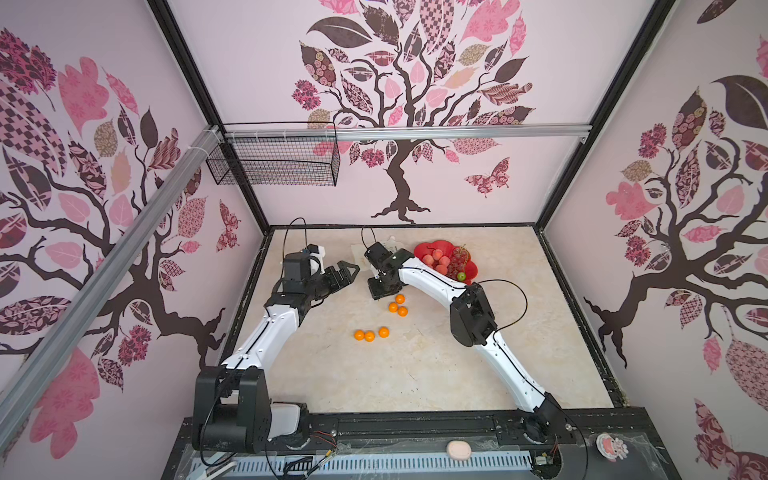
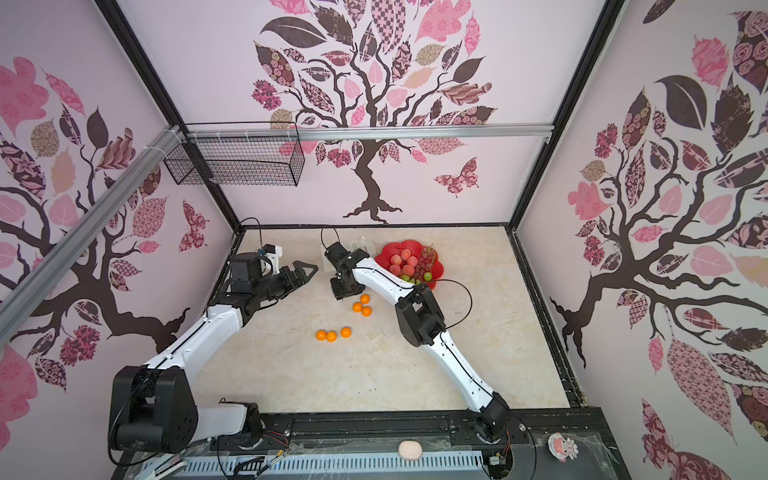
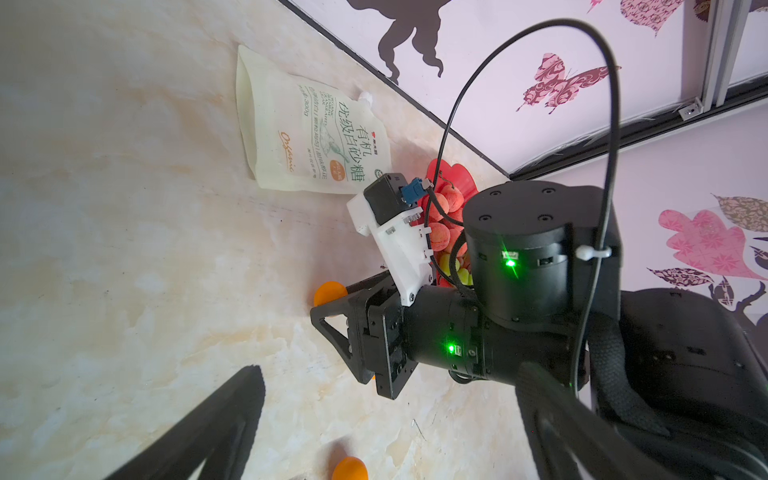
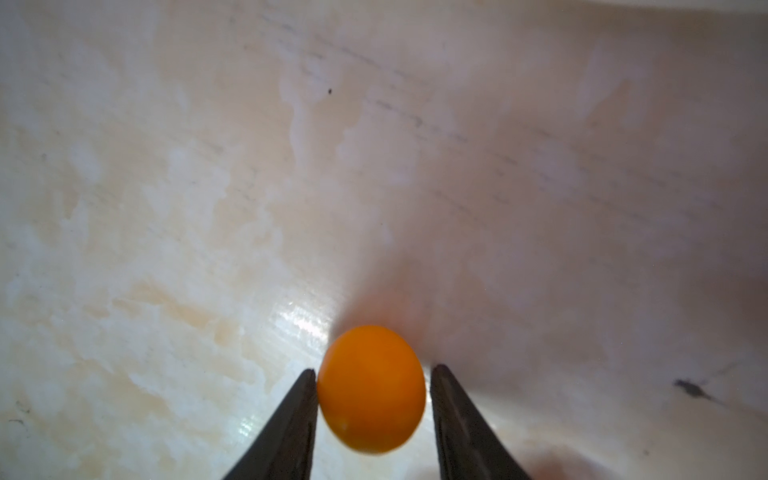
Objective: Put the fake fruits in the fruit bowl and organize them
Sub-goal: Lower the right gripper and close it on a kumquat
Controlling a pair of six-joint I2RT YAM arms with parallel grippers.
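- Two fingers (image 4: 291, 424) of the right hand (image 4: 372, 370) flank one tangerine (image 4: 371, 390). One tip touches its skin and the other sits just off it, so the hand is parted round the fruit and not yet clenched on it.
- That tangerine sits close over the marbled desk (image 4: 166, 208) with its shadow right behind it. I cannot tell whether it rests on the surface.
- In both top views the right hand (image 1: 380, 289) points down at the desk and hides the fruit between its fingers.
- Just beside that hand, toward the front of the desk, lies a cluster of three tangerines (image 1: 392, 307), touching or nearly so.
- Farther forward lies a row of three tangerines (image 1: 369, 336), well apart from the cluster.
- The left hand (image 1: 348, 272) is released and holds nothing. Its fingers are spread and point toward the right hand, near it but not touching.
- The fruit bowl (image 1: 428, 247) stands at the back of the desk behind the right forearm, which covers its near rim.
- The bowl holds several peaches (image 1: 437, 255), a grape bunch (image 1: 459, 258) and a green apple (image 1: 461, 275).
- A white printed pouch (image 3: 307, 137) lies flat on the desk beside the bowl, beyond the right hand.
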